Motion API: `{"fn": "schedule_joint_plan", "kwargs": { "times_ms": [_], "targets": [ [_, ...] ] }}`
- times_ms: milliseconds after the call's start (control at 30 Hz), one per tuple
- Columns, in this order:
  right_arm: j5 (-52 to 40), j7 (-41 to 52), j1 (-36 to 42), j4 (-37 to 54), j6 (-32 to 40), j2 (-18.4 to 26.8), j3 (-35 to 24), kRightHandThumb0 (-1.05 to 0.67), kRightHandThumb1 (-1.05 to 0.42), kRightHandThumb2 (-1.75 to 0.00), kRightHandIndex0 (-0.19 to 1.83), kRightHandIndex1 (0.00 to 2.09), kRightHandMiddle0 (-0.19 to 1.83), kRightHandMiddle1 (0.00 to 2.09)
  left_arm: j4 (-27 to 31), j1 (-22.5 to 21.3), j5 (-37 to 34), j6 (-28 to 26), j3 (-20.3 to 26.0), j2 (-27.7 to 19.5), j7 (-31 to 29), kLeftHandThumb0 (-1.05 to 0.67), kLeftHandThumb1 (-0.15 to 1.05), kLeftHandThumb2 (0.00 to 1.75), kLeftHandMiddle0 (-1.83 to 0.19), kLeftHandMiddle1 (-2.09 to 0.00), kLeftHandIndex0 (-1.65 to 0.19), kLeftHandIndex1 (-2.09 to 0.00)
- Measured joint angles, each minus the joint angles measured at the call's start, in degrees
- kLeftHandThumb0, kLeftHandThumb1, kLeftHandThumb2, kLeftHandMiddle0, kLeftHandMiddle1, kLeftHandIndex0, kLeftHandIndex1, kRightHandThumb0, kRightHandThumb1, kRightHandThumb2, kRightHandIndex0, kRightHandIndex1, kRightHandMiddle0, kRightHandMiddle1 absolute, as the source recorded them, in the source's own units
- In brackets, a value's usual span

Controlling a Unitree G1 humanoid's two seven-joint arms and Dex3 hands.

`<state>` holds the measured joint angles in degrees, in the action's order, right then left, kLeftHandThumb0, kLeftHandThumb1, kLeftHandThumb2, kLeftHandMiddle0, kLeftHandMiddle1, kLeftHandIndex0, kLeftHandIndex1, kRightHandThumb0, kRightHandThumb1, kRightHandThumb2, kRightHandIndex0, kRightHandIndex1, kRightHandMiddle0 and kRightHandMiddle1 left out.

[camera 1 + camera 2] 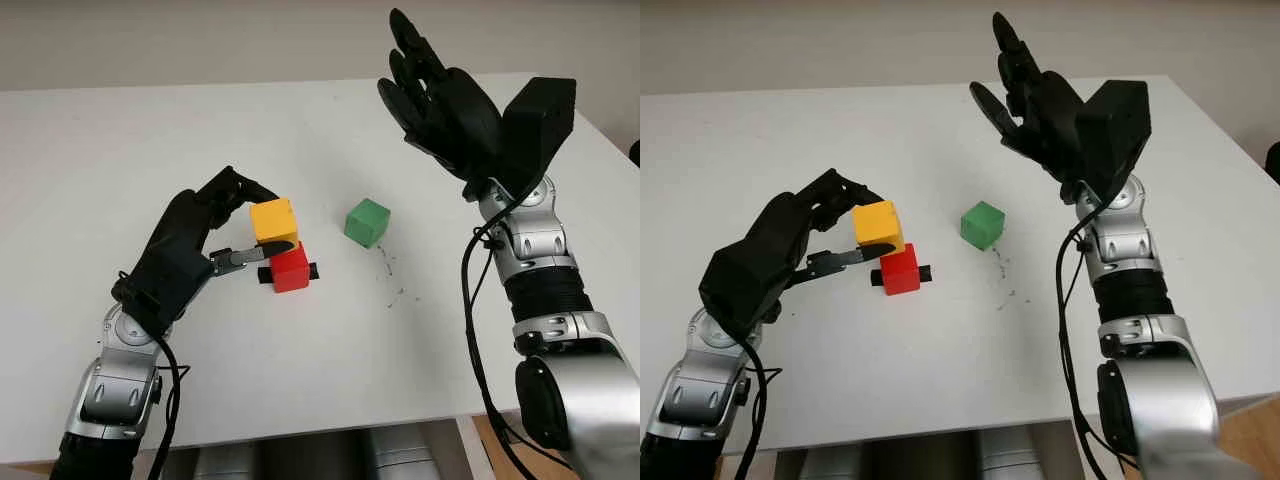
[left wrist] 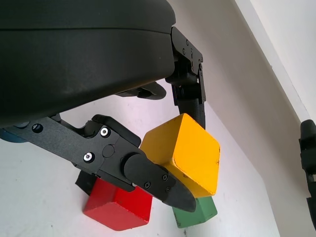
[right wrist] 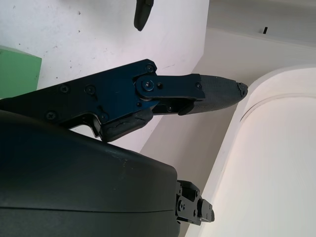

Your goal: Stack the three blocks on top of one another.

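Left hand [image 1: 235,225] grips the yellow block [image 1: 274,221] above the red block [image 1: 290,267] mid-tabletop [image 1: 100,150]; green block [image 1: 367,222] sits beside them. Right hand [image 1: 440,105], open, is raised near the far edge.

bare lab-like test room, plain white table [image 1: 90,140], blank pale wall [image 1: 200,40], nothing homely

Flat white rectangular table [image 1: 300,380] with a smooth surface, small dark specks [image 1: 390,280] scattered near its middle, a pale plain wall [image 1: 200,40] behind the far edge, a small black flat marker [image 1: 314,270] on the tabletop.
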<state>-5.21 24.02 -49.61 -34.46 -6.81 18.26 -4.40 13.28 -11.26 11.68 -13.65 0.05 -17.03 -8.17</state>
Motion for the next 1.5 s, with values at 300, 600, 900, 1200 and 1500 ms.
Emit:
{"fn": "schedule_joint_plan", "kwargs": {
  "times_ms": [300,600,900,1200,1500],
  "targets": [
    [0.1,-0.2,0.0,0.1,0.1,0.0,0.0,-0.75,-1.05,-0.41,-0.19,0.00,-0.16,0.05,-0.1,0.4,-0.5,-1.1,-1.0,0.0,-1.4,-0.39,0.92,0.05,-0.39,-0.02,-0.40,-1.76],
    [0.2,-0.4,0.2,0.3,0.6,0.0,0.0,-0.76,-1.05,-0.40,-0.19,0.00,-0.15,0.06,-3.7,-0.8,0.5,-0.5,-2.0,0.1,-0.8,-0.41,0.92,0.05,-0.41,-0.02,-0.42,-1.75],
    [0.2,-0.4,0.4,0.5,1.4,0.0,-0.1,-0.74,-1.05,-0.39,-0.19,0.00,-0.13,0.06,-7.4,-2.7,1.0,0.9,-2.3,0.1,0.2,-0.43,0.92,0.05,-0.42,-0.01,-0.43,-1.77],
    [0.1,-0.4,0.5,0.7,1.6,0.0,-0.1,-0.74,-1.05,-0.40,-0.19,0.00,-0.14,0.06,-8.1,-3.3,0.3,1.5,-2.3,0.5,0.5,-0.41,0.92,0.05,-0.42,0.00,-0.44,-1.80],
    [0.1,-0.5,0.5,1.4,2.3,0.0,-0.1,-0.73,-1.05,-0.40,-0.19,0.00,-0.14,0.06,-7.7,-3.3,0.3,-0.7,-2.3,1.5,0.7,-0.40,0.92,0.05,-0.42,0.00,-0.45,-1.77]
  ]
}}
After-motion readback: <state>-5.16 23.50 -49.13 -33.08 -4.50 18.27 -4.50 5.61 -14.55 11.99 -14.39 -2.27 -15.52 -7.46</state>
